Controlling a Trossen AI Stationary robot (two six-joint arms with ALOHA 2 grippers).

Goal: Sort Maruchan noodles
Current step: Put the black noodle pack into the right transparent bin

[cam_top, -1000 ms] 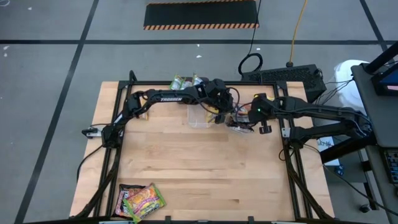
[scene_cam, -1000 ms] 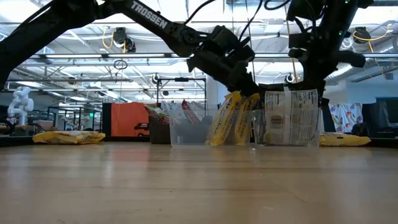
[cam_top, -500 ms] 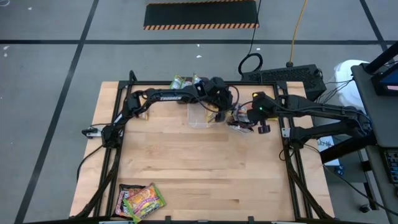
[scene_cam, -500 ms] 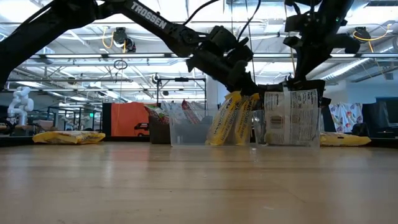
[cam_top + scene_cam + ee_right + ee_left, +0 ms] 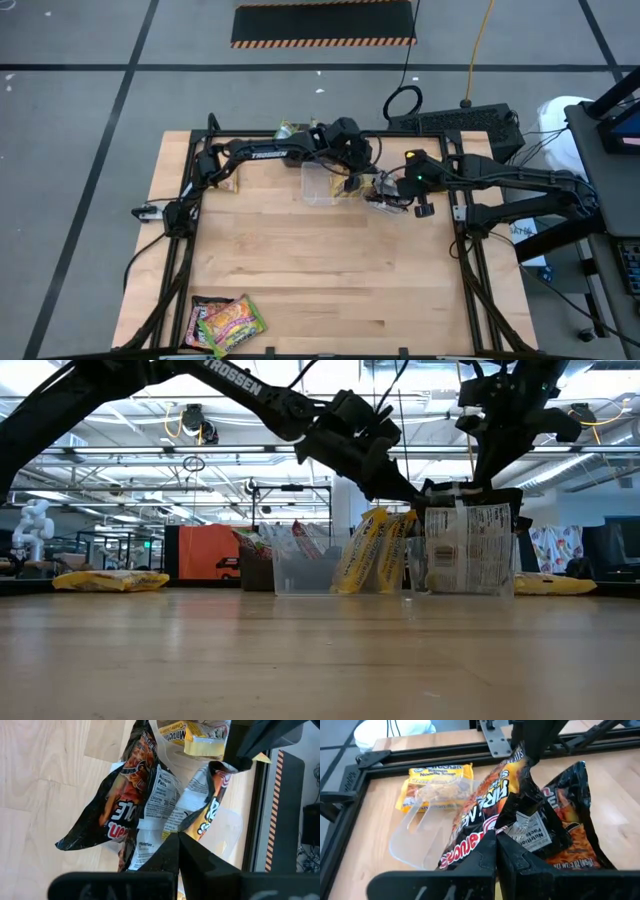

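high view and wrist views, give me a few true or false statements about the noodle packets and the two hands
1. Both hands are at the far side of the table, close together by the clear tubs. True: the left hand and the right hand nearly meet there.
2. The left hand is wide open. False: it is shut on a dark packet.
3. A pile of packets lies at the near left corner of the table. True.
4. The right hand holds a yellow packet. False: it is shut on a dark packet with its white label showing.
5. Yellow packets stand upright in a clear tub. True.
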